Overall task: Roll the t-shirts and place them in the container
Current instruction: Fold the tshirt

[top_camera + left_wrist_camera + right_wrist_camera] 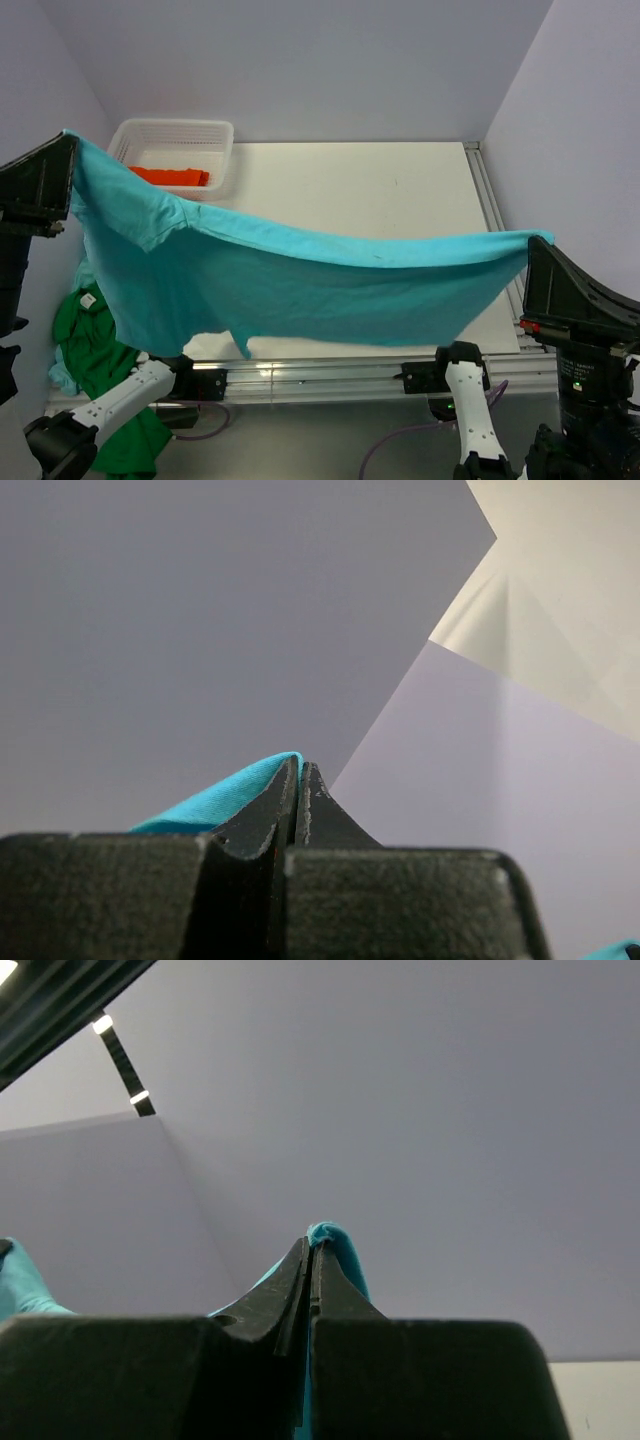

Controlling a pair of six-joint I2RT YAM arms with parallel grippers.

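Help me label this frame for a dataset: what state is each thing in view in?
turquoise t-shirt: held in the air, stretched between both grippers, sagging in the middle.
left gripper: shut on the shirt's left end.
right gripper: shut on its right end.
orange-red t-shirt: a compact bundle inside the basket.
green t-shirt: crumpled at the table's left edge.
white basket: upright, far left corner.

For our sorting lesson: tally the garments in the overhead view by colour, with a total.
Turquoise t-shirt: 1
Green t-shirt: 1
Orange-red t-shirt: 1, in the basket
Total: 3 clearly seen; a turquoise patch beside the green one may be another.
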